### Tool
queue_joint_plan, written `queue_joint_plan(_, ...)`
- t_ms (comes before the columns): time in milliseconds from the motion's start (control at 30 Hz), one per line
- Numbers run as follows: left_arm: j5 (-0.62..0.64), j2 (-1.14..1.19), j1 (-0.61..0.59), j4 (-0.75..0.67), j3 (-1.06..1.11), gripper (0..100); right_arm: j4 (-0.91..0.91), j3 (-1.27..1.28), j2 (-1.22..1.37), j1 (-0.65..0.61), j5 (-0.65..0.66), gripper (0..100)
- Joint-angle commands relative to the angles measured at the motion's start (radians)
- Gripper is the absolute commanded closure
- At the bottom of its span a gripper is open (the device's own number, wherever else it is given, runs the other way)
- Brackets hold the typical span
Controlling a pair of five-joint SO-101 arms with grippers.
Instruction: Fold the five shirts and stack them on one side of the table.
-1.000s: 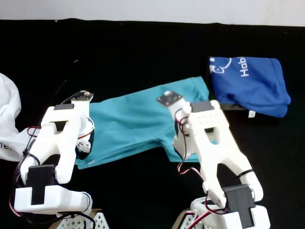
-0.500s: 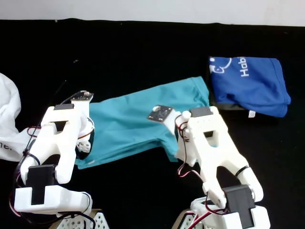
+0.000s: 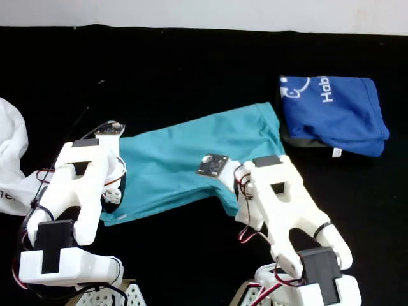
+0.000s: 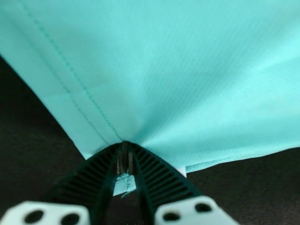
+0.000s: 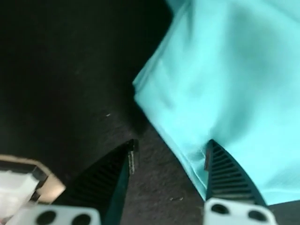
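The teal short-sleeved fabric shirt (image 3: 191,159) lay stretched across the middle of the black desk (image 3: 191,70). It looked partly doubled over lengthwise, but it was nowhere near a neat packet. The left gripper (image 4: 124,152) had its jaws clamped tight on a hem corner, with the cloth bunching into the pinch. On the other side, the right gripper (image 5: 170,149) hung low with its jaws spread wide, straddling the shirt's edge. One jaw was over bare desk, the other over teal cloth, and nothing was caught between them.

Scoreboard, then: a folded royal-blue shirt with white print (image 3: 335,115) sat at the far right of the desk. It rested on a darker layer that might have been another folded shirt, though that was hard to tell. A crumpled white shirt (image 3: 13,150) waited at the left edge, unfolded. By my reckoning one or perhaps two were done, the teal one was in hand, and the white one and any others were yet to come.
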Motion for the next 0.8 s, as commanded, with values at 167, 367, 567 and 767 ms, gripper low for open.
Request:
queue_joint_plan(167, 0.003, 0.004, -0.004, -0.051, 0.001, 99, -0.062, -0.107, 0.274, 0.042, 0.009, 77.2)
queue_joint_plan(367, 0.003, 0.004, -0.004, -0.051, 0.001, 99, -0.024, -0.196, 0.332, 0.047, 0.009, 99.8)
queue_joint_plan(567, 0.003, 0.004, -0.004, -0.049, 0.001, 99, -0.002, -0.286, 0.335, 0.087, 0.009, 99.3)
queue_joint_plan(767, 0.003, 0.002, -0.004, -0.049, 0.016, 99, 0.232, -0.585, 0.334, 0.166, 0.014, 99.2)
